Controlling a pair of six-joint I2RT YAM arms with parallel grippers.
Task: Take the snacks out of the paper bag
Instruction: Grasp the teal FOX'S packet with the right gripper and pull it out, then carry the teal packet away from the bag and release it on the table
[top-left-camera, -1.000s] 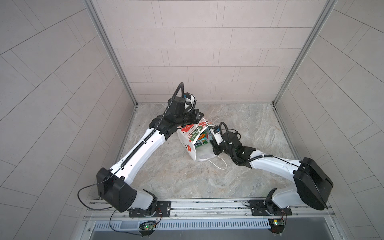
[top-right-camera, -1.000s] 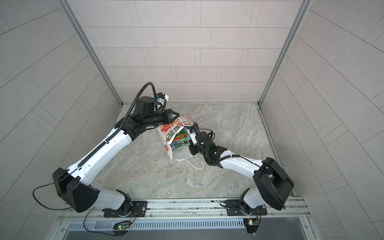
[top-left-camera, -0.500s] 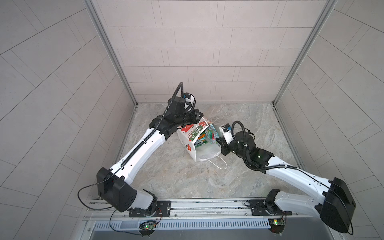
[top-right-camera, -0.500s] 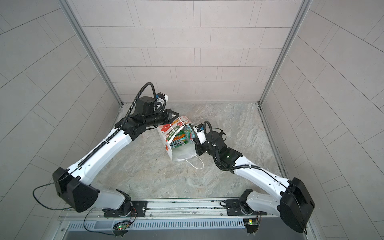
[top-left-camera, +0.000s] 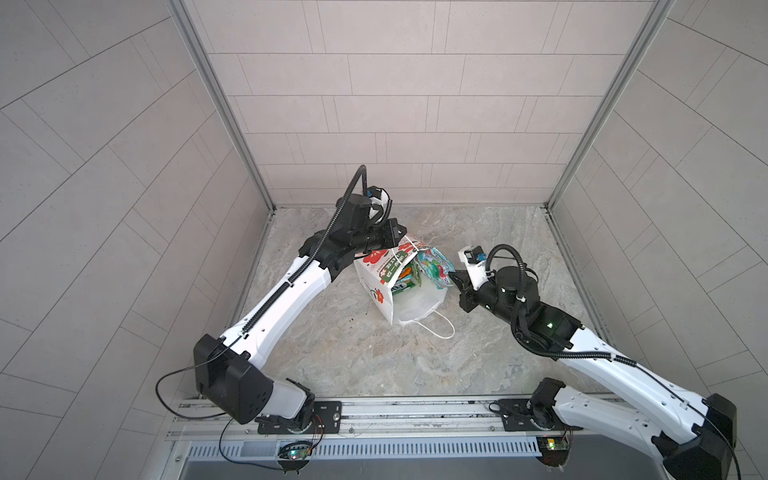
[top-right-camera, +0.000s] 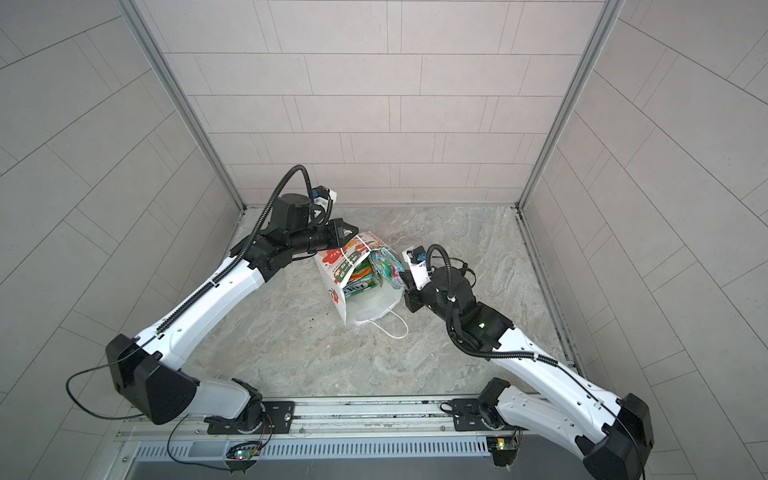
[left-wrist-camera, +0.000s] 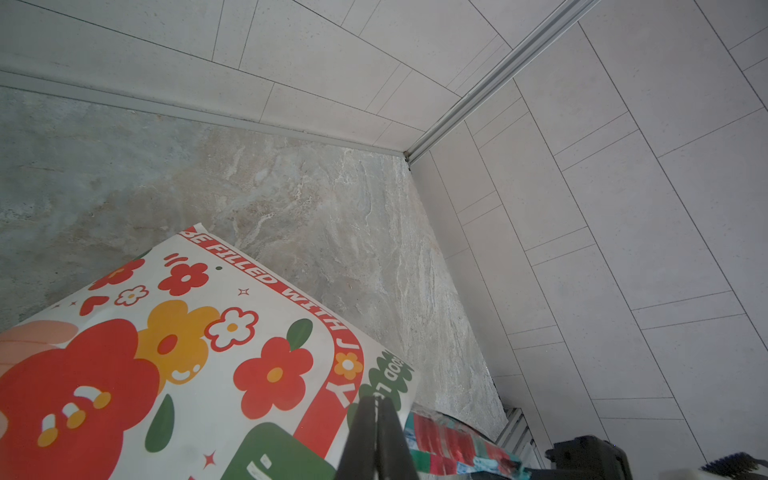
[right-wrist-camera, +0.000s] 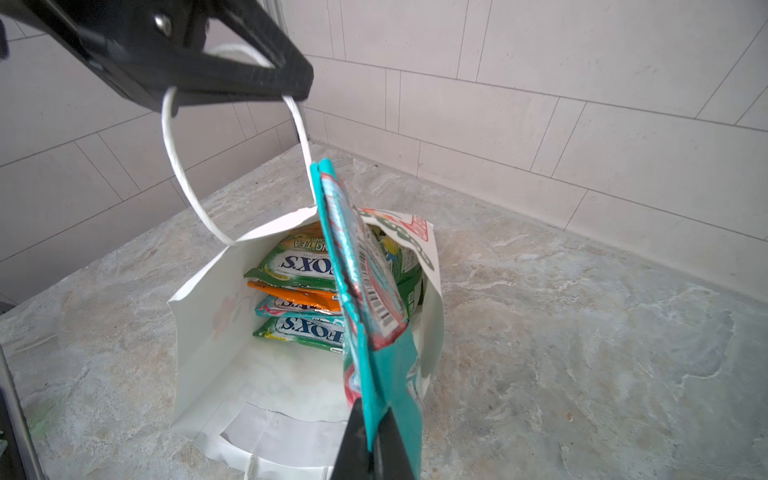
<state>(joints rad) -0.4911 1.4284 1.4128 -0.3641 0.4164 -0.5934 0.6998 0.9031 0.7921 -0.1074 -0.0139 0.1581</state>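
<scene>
White shells and black joints make up the left arm (top-left-camera: 286, 299), which rises from its base at the lower left of both top views and stretches to the centre, elbow bent, wrist about level. The left end effector (top-left-camera: 397, 236) sits above the raised edge of the paper bag (top-left-camera: 380, 286). Its jaws are pressed together on the bag's white cord handle (right-wrist-camera: 176, 162), which the right wrist view shows looped taut through the black tips. The right arm (top-left-camera: 590, 361) comes in from the lower right, forearm low over the table (top-left-camera: 332, 353), wrist pointed at the bag from right of centre. The right end effector (top-left-camera: 454, 277) is clamped tight on the end of 1 teal packet (top-left-camera: 434, 268) with red print. That packet is held on edge, off the table, just in front of the bag's mouth; whether it touches the rim I cannot tell.

The bag lies tipped over near the middle of the table, lower wall flat, mouth gaping toward the right arm, upper wall hung from the gripped handle. Red and orange flowers and a green label cover its outer face. A second handle (top-left-camera: 440, 328) lies slack on the table below the bag in frame. Deep inside, the other snacks (right-wrist-camera: 299, 291) are stacked flat: 2 green "FOX'S" packets, 1 orange, 1 teal-edged, plus more green partly hidden behind the held packet.
</scene>
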